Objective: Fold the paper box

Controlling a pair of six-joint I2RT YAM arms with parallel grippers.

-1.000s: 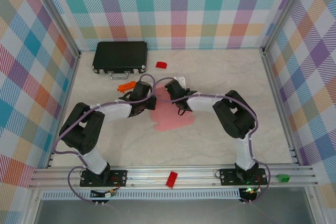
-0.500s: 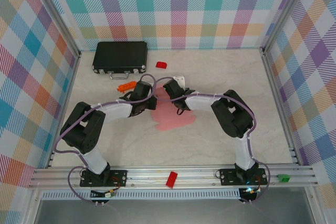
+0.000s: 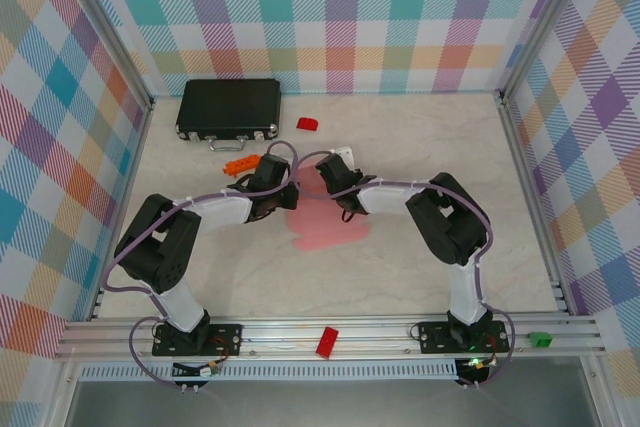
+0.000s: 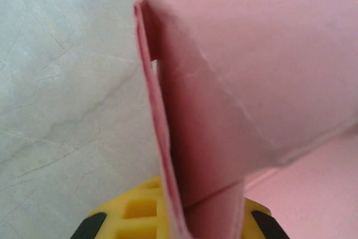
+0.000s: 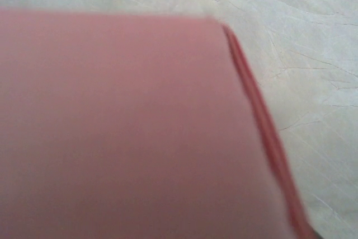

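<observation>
Two arms, one sheet of card, on a pale marbled table (image 3: 430, 157).

1. The paper box (image 3: 326, 227): light-pink card, mid-table between the two wrists. Its near part lies flat and its far edge is lifted where the grippers meet.
2. Left gripper (image 3: 284, 194): at the sheet's far left corner, jaws closed tight on a raised flap of the card. In the left wrist view the flap stands up from between the yellow finger pads (image 4: 134, 211), doubled along a crease.
3. Right gripper (image 3: 332, 185): at the far edge, just beside the left one. The right wrist view has blurred pink card close before the lens, so I cannot tell whether the jaws pinch it.
4. Black hard case (image 3: 228, 108): far left, well apart from the sheet.
5. Small red block (image 3: 307, 124): near the case's right end.
6. Orange piece (image 3: 238, 163): between case and left gripper.
</observation>
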